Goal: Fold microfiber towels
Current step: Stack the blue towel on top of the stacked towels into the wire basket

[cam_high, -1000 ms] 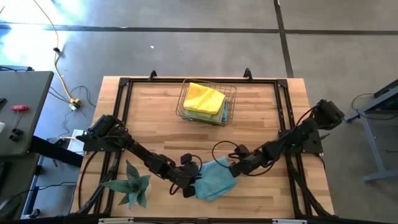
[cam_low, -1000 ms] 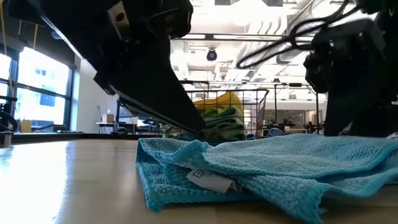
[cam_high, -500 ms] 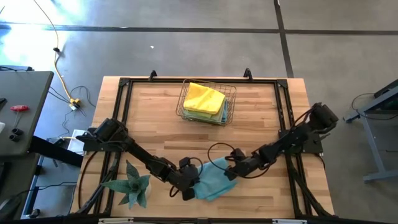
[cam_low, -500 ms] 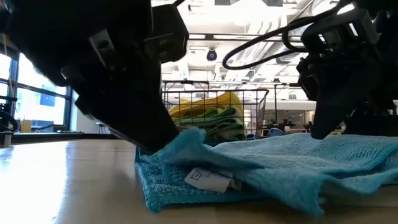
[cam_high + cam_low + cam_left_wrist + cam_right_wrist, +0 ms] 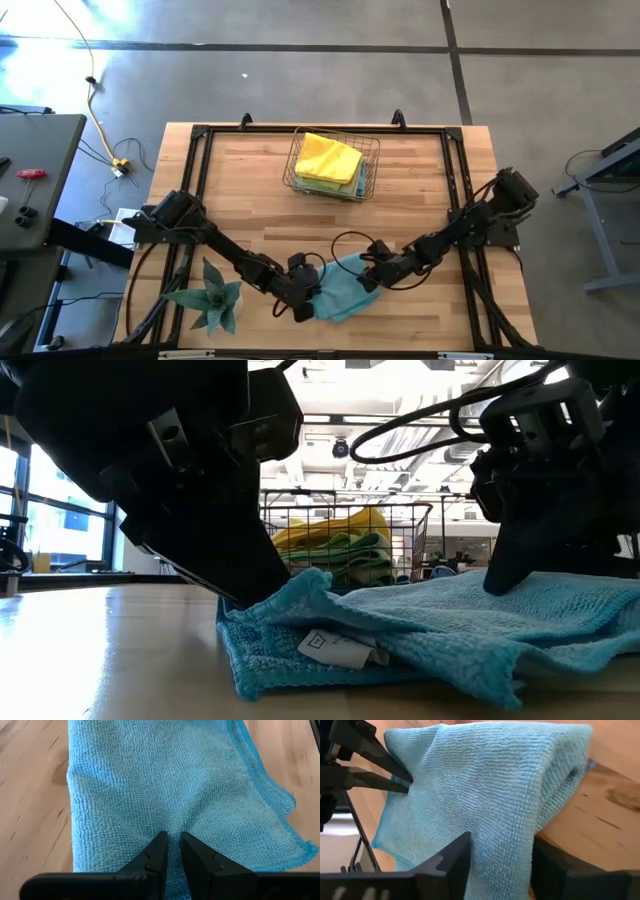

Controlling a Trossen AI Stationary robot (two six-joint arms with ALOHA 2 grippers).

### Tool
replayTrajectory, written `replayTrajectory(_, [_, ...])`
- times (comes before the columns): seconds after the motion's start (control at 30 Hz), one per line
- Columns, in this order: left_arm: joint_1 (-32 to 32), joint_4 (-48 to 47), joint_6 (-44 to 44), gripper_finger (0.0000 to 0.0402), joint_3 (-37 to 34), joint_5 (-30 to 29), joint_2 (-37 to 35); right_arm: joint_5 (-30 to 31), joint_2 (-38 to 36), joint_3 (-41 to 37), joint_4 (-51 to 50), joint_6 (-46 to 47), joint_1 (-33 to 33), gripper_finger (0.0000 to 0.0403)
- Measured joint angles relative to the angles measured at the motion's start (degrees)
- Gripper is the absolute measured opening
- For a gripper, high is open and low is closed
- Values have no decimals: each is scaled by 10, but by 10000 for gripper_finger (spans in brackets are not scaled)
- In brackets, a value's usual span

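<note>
Down near the front edge of the table [image 5: 420,180], a light blue towel [image 5: 342,287] is lying rumpled on the bare wood, partly doubled over itself, with a small white label [image 5: 338,650] showing at its near fold in the low view. Both grippers are working on it from opposite ends.

The left gripper [image 5: 305,296] is sitting at the towel's left edge. In its wrist view the two dark fingers [image 5: 156,856] are standing almost together, with only a thin slit between them, and a small pucker of blue cloth is pinched at their tips; in the low view that edge is lifting into a little peak against the gripper.

The right gripper [image 5: 371,277] is sitting at the towel's right edge. In its wrist view its fingers [image 5: 451,857] are standing well apart with a thick fold of the towel draping down between them; whether they are actually pressing on the cloth I cannot tell.

Farther back, at the middle of the table's far side, a wire basket [image 5: 372,166] is holding more folded towels, a bright yellow towel [image 5: 328,156] lying on top of green and blue ones. A spiky green plant [image 5: 212,295] is standing at the front left corner, just beside the left arm.
</note>
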Motion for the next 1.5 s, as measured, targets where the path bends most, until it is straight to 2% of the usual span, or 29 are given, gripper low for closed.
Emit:
replayTrajectory(0.23, [4,0,-1,46,0,-8,0,7,27,0,35,2,-1,89])
replayTrajectory(0.4, [4,1,-21,46,0,-7,0,3,26,0,33,0,-2,12])
replayTrajectory(0.6, [4,22,-49,46,-1,35,-23,-11,-2,-1,25,-27,-3,5])
replayTrajectory(0.73, [3,37,-50,46,-1,34,-64,-9,-33,-1,24,-39,-7,3])
replayTrajectory(0.87, [3,37,-47,46,-1,14,-118,-15,-52,3,25,-35,-15,2])
replayTrajectory(1.03, [-6,39,-13,46,-1,-29,-200,-34,-60,45,29,-61,-41,1])
replayTrajectory(1.2, [-25,39,63,46,-1,-85,-287,-44,-60,107,2,-124,-89,1])
replayTrajectory(1.5, [-84,37,314,46,0,-225,-396,-35,-60,191,-7,-172,-206,0])
